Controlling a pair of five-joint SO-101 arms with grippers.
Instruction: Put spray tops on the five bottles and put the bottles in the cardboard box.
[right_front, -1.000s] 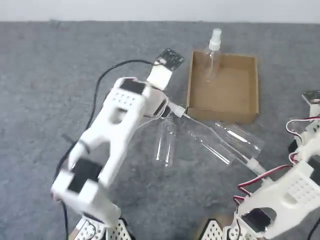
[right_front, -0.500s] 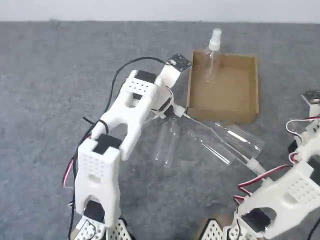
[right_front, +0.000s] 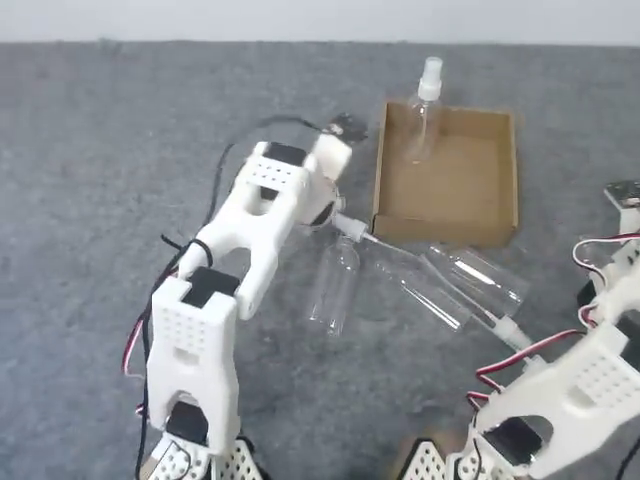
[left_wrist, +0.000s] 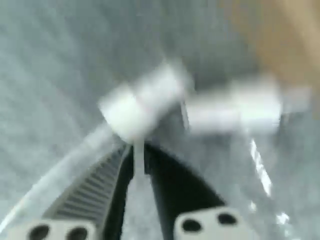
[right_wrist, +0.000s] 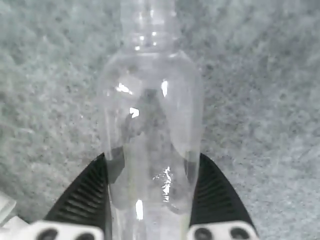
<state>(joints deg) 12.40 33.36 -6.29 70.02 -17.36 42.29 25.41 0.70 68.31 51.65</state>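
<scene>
Surface: grey felt-like mat (right_front: 120, 200) across the whole table, running back to a pale wall (right_front: 300, 20).
Nearest, right arm (right_front: 570, 390): folded low at the near right corner of the table.
Right gripper (right_wrist: 151, 162): black jaws pressed against both flanks of a clear held bottle (right_wrist: 150, 100), with the mat behind it.
Held bottle's axis: long axis straight out from the wrist, bare open neck pointing away, no top on it.
Handling, bottles: empty thin plastic, so I'd judge them very light, smooth, and apt to slip or dent. A mid-body grip with a modest squeeze suits them.
Left arm (right_front: 230, 260): stretched from the near left toward the box's near left corner.
Middle ground: an uncapped bottle (right_front: 333, 285) lies on its side, long axis near-to-far, neck toward the left gripper. Just right of it two more bottles (right_front: 420, 285) lie slantwise and overlapping, a thin tube visible inside.
Left gripper (left_wrist: 139, 150): jaws drawn almost together, with a white spray top (left_wrist: 142, 100) right at their tips. It looks pinched there, though blur makes that a judgement.
Spray top's lie: from above, it is on the mat just beside the box corner, its thin tube trailing back to the left.
Handling, spray top: stiff little head and whippy tube, better held by the head or collar.
Farther: cardboard box (right_front: 440, 228), open upward.
Farthest: capped bottle (right_front: 424, 115) upright in the box's far left corner, nozzle up.
</scene>
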